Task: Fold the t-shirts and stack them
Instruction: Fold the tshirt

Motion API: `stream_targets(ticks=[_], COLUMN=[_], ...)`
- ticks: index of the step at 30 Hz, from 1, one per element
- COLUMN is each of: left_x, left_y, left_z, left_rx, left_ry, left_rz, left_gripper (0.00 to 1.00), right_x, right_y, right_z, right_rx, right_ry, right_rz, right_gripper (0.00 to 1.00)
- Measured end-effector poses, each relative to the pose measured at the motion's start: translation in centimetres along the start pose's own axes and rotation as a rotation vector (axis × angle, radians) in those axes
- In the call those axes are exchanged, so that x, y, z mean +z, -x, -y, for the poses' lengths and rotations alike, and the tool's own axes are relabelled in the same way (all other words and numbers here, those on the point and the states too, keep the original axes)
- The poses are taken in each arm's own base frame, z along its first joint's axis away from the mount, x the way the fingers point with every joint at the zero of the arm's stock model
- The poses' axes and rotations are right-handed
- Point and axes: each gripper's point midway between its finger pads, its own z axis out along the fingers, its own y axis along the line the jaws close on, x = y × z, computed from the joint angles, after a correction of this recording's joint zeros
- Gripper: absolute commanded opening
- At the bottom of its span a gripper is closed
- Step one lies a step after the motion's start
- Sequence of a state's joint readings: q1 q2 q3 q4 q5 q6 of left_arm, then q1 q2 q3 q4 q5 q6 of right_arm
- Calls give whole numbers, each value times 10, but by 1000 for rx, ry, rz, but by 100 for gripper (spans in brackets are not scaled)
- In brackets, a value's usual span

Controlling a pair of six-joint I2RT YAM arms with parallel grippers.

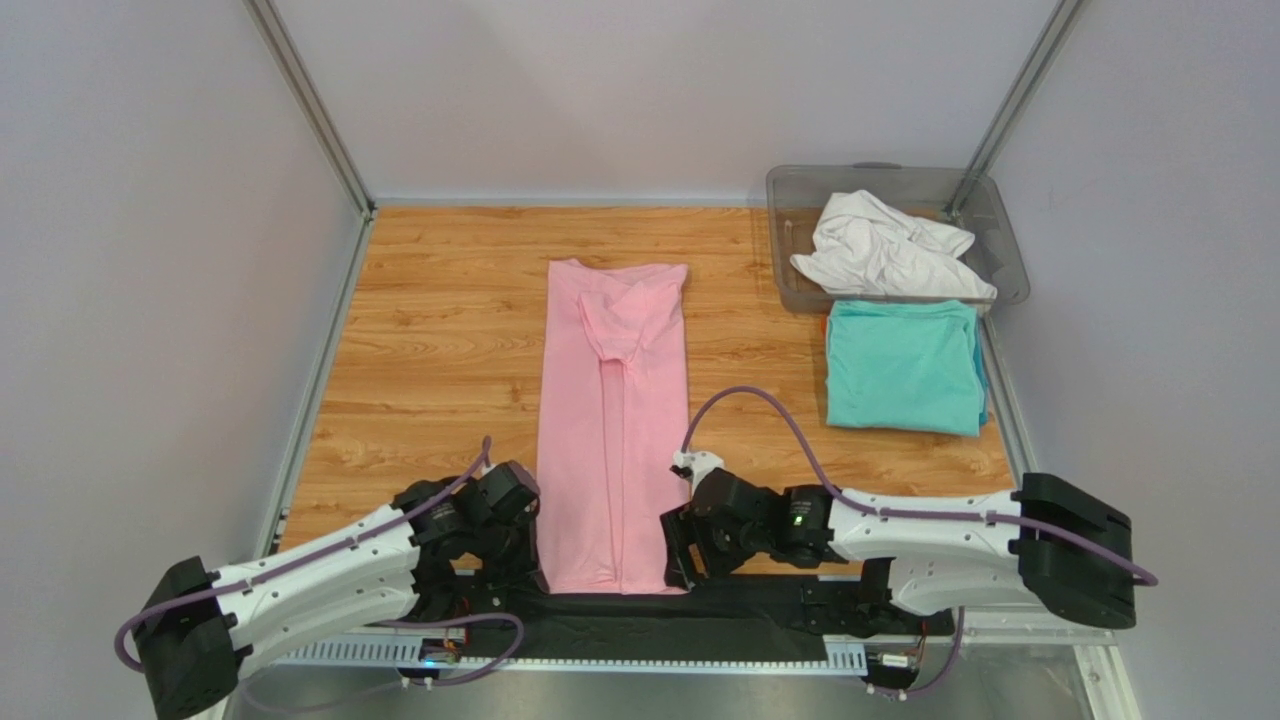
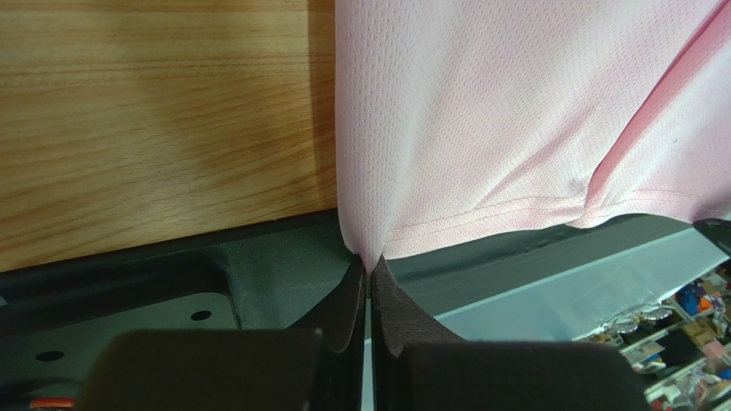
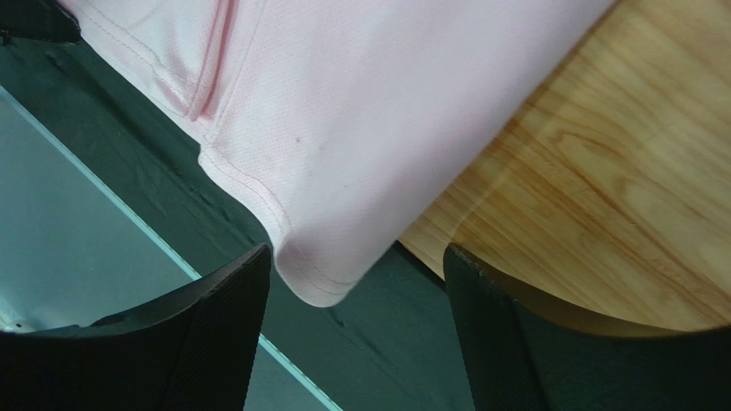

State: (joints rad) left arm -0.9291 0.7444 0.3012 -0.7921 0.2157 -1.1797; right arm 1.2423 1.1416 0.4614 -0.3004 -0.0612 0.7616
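While left hand [image 2: 370, 267] pinches pink shirt [image 1: 609, 435] | right hand [image 3: 356, 261] straddles corner (unclosed)

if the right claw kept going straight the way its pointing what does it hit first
Most likely the pink t-shirt: its hemmed near corner lies between the open fingers of the right claw, so cloth comes first. Whether it sits level with the tips is unclear.
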Motion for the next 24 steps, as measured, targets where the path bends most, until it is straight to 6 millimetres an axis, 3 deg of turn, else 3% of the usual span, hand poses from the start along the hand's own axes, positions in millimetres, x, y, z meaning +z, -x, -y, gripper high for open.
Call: stream_targets(ticks=[2,3,6,12,18,24], left_x=[0,0,0,0,-2,-13], left_y=[0,0,0,1,6,21], left_z=[1,1,2,2,8,24], left_rx=[1,4,9,16,35,66], left_ry=[-3,-5,-10,-31,-65,-99], left_rz=[-3,-3,0,14,49,122], left_gripper=[0,0,0,0,0,0], right_x=[3,6,11,12,9,0], right_y=[0,-2,-5,-10,-5,27], right_z=[-6,-7,-10,-11,-14,-28], right_rx=[-10,-16,-18,-3,-1,0], right_ry=[2,-4,-16,-29,-46,-57], right_rz=[-3,-8,-16,-37,-31,53], right_gripper=[68,55,35,7,0,0])
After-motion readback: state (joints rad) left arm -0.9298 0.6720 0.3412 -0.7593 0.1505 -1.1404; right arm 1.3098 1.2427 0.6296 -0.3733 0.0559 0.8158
